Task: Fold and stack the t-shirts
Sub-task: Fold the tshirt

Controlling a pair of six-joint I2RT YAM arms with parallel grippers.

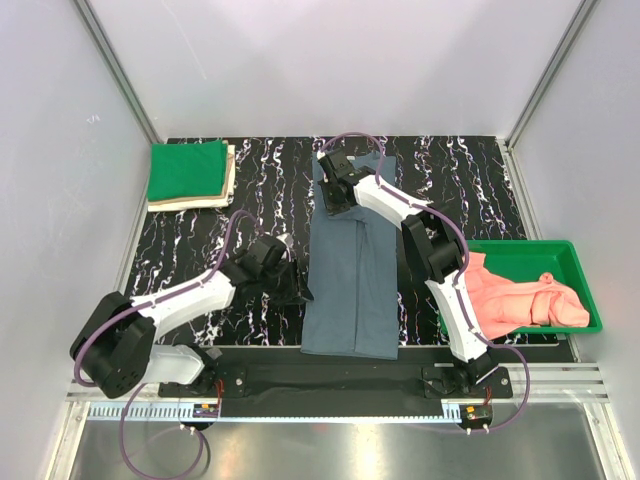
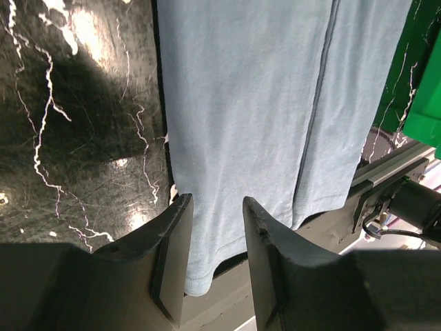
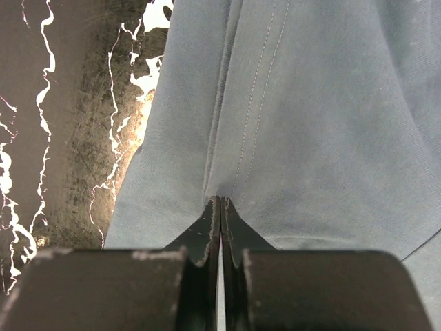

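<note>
The slate blue-grey t-shirt [image 1: 350,290] lies as a long narrow strip down the middle of the table, its near end hanging over the front edge. My right gripper [image 1: 335,205] is at its far end, and in the right wrist view the gripper [image 3: 220,200] is shut on a puckered fold of the cloth [image 3: 310,124]. My left gripper [image 1: 300,290] sits at the shirt's near left edge. It [image 2: 217,207] stands open, with the cloth's hem [image 2: 262,103] showing between the fingers, unclamped. A folded bright green t-shirt [image 1: 185,168] rests on a beige one [image 1: 190,204] at the far left.
A green plastic tray [image 1: 575,265] at the right holds crumpled salmon-pink t-shirts [image 1: 520,300]; its corner shows in the left wrist view [image 2: 424,110]. The black marbled mat [image 1: 250,190] covers the table. A metal rail [image 1: 560,375] runs along the front edge.
</note>
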